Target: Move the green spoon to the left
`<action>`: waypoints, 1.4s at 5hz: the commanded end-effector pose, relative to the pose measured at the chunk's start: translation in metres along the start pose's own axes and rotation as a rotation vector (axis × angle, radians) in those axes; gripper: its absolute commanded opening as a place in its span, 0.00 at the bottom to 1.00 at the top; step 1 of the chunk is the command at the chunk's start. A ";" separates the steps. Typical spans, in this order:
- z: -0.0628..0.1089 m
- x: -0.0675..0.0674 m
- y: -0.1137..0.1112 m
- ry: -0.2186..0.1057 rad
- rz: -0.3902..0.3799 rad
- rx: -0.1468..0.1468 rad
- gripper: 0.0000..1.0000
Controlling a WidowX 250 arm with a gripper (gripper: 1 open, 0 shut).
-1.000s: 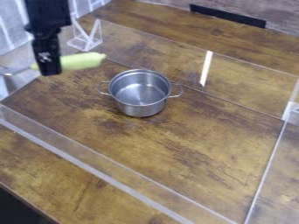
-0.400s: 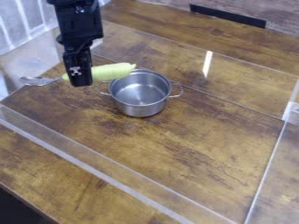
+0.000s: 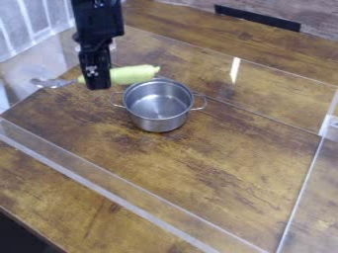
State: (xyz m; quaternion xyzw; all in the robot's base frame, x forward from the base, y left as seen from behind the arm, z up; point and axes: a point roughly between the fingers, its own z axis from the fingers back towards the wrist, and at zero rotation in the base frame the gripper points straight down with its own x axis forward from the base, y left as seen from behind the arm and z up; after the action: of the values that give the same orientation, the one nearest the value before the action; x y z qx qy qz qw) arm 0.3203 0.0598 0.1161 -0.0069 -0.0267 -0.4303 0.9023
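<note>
The green spoon [image 3: 134, 74] lies level, its yellow-green handle pointing right and its silver bowl [image 3: 46, 83] poking out to the left. My gripper [image 3: 95, 81] points straight down and is shut on the green spoon near the middle, hiding part of the handle. Spoon and gripper are at the upper left of the wooden table, just left of and behind the steel pot [image 3: 160, 104]. I cannot tell whether the spoon touches the table.
The round steel pot with two side handles stands near the middle of the wooden table [image 3: 224, 158]. A low clear plastic wall [image 3: 119, 203] runs around the work area. Behind the gripper at the top left are white slats [image 3: 27, 35].
My gripper has carried the green spoon to the right in the picture, closer to the pot. The pot has stayed where it was.
</note>
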 end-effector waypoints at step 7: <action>-0.021 -0.031 0.048 -0.098 -0.231 -0.062 0.00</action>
State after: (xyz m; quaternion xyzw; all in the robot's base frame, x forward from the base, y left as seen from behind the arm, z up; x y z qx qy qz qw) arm 0.3330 0.1037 0.0737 -0.0806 -0.0356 -0.5322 0.8420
